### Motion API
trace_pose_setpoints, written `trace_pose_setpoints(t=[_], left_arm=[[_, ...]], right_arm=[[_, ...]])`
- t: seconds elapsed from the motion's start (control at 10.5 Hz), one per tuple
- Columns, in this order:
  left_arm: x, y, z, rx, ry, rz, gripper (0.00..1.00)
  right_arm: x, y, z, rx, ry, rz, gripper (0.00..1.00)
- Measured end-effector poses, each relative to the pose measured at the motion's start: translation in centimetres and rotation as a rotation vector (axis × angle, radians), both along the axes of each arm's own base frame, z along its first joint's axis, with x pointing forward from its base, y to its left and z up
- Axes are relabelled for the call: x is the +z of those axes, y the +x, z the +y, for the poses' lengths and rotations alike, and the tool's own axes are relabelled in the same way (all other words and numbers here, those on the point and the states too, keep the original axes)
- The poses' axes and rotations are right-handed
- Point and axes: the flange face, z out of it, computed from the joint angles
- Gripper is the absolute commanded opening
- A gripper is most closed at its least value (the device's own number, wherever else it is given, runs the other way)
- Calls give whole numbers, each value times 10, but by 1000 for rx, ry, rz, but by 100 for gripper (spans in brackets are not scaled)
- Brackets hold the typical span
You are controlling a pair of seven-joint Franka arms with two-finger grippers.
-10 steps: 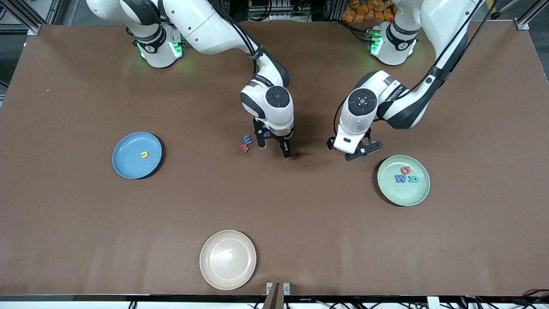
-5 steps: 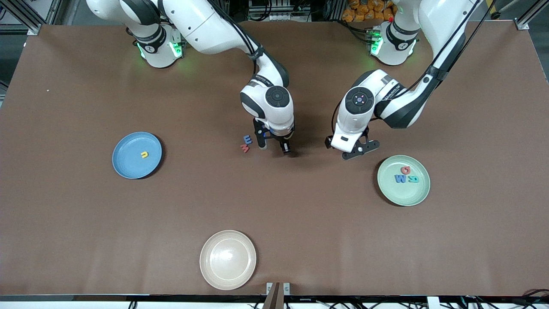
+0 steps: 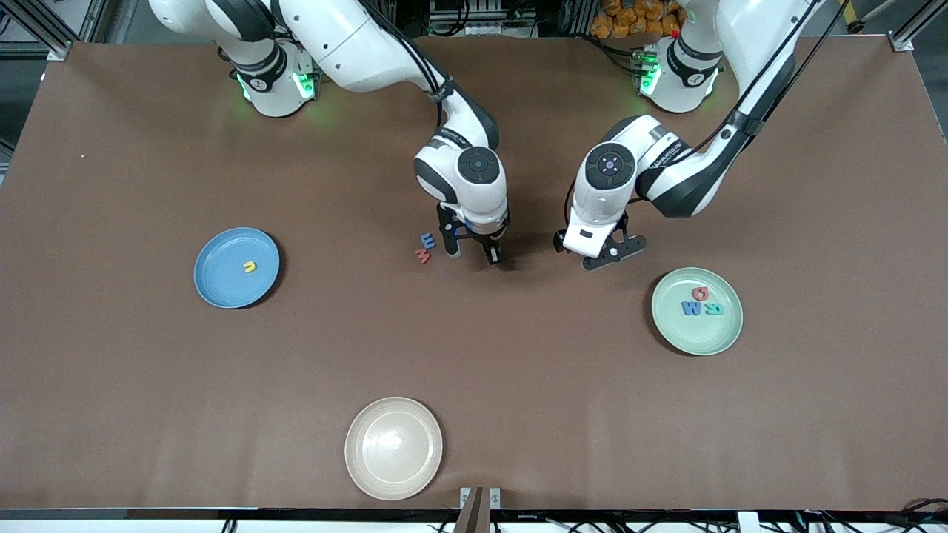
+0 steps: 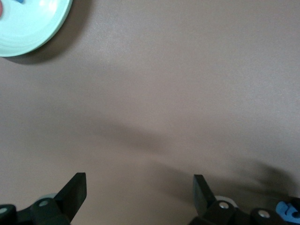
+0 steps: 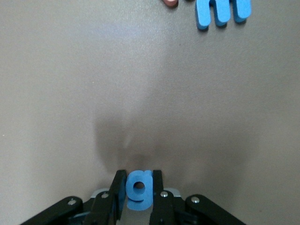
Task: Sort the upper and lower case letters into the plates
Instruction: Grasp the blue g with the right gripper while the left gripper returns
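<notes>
We see the brown surface (image 3: 148, 385) carrying three dishes. The mint plate (image 3: 722, 337), toward the left arm's end, holds three letters (image 3: 700, 303); the blue plate (image 3: 215, 285), toward the right arm's end, holds one yellow letter (image 3: 250, 266); the beige dish (image 3: 393, 448), nearest the front camera, holds nothing. So four pieces look sorted. Our left end effector (image 3: 603, 254) moves slowly, spread wide over bare surface near the mint plate. Our right end effector (image 5: 138, 190) is low at mid-surface, clamped on a blue g (image 5: 139, 189), which we judge bound for the blue plate. Just beside it, a blue m (image 3: 427, 240) and a red letter (image 3: 422, 255) lie unsorted.
</notes>
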Motion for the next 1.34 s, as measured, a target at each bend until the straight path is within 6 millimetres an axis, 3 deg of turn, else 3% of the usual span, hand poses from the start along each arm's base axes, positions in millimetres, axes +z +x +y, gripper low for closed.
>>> trace_pose_setpoints(t=[0.48,0.77,1.05,1.34], left_arm=[[7,-6,-14,10,-16,-8,100],[9,-13,-27,1,-34,-2,100],[11,-30,-58,5,-54,-5,100],[10,-53,-104,16,-97,-8,100]], right_arm=[[4,6,-9,139,-36,17,0],[47,45,-51,257,-50,71,0],[95,82,-135,388,-25,140,0],[127,93,-242,536,12,234,0]])
